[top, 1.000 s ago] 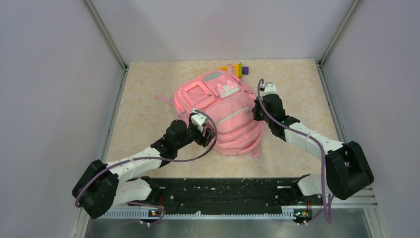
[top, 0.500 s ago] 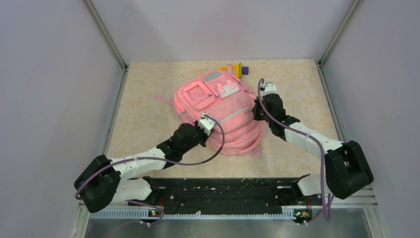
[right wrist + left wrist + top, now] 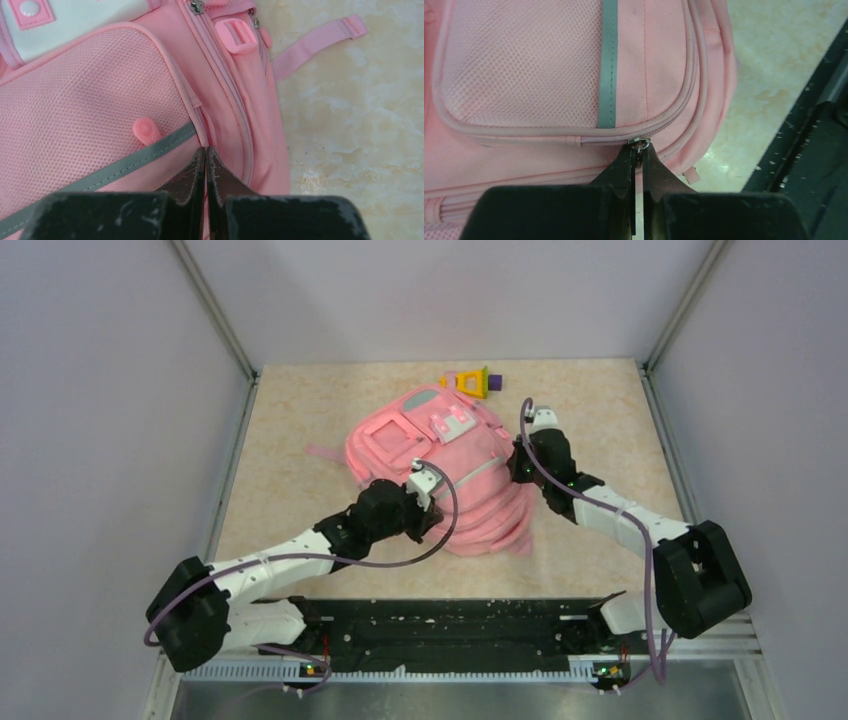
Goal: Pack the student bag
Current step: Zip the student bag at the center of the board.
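Note:
The student bag (image 3: pixel 440 455), a soft pink backpack with a white patch (image 3: pixel 452 422), lies flat mid-table. My left gripper (image 3: pixel 425 508) is at its near left edge. In the left wrist view that gripper (image 3: pixel 639 148) is shut on the small metal zipper pull (image 3: pixel 640 144) at the end of a curved front-pocket zip on the bag (image 3: pixel 524 75). My right gripper (image 3: pixel 518 466) sits at the bag's right side. In the right wrist view that gripper (image 3: pixel 205 150) is shut, its tips pressed to the bag (image 3: pixel 90 100) at a seam beside a grey stripe (image 3: pixel 150 152); whether it pinches fabric is unclear.
Yellow and purple toy pieces (image 3: pixel 470 381) lie at the back edge behind the bag. A loose pink strap (image 3: pixel 315 42) trails onto the marbled tabletop (image 3: pixel 360 125). The black base rail (image 3: pixel 450 625) runs along the near edge. Grey walls enclose three sides.
My left gripper moved right along the bag's near edge and closed on the zipper pull. The bag shifted left and toward the arms. The right arm stayed put.

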### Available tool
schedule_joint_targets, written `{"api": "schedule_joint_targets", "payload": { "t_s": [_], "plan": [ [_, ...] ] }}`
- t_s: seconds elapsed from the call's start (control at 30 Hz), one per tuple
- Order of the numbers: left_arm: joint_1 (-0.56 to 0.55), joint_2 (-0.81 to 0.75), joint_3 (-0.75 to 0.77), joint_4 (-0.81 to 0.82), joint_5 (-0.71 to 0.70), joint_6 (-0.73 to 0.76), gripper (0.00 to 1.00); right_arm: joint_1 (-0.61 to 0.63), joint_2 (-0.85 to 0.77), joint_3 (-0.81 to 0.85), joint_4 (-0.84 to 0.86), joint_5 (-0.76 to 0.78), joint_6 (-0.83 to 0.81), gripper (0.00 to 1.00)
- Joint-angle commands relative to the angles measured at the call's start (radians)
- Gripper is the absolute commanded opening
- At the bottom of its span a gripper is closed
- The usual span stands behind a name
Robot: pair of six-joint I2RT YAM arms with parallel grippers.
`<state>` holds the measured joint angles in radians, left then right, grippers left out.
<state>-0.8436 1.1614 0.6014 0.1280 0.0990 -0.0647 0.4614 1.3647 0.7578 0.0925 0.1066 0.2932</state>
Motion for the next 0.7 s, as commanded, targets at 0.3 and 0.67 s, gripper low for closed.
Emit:
{"api": "schedule_joint_targets", "payload": {
  "t_s": [0.3,0.67],
  "plan": [
    [-0.097,0.224,0.075,0.33,0.182,-0.684,0.0,0.005,0.008,-0.004,0.114,-0.021,0.081,0.0],
    [-0.13,0.198,0.061,0.247,0.004,-0.725,0.46,0.005,-0.134,-0.025,0.017,0.061,0.05,0.26]
  ]
}}
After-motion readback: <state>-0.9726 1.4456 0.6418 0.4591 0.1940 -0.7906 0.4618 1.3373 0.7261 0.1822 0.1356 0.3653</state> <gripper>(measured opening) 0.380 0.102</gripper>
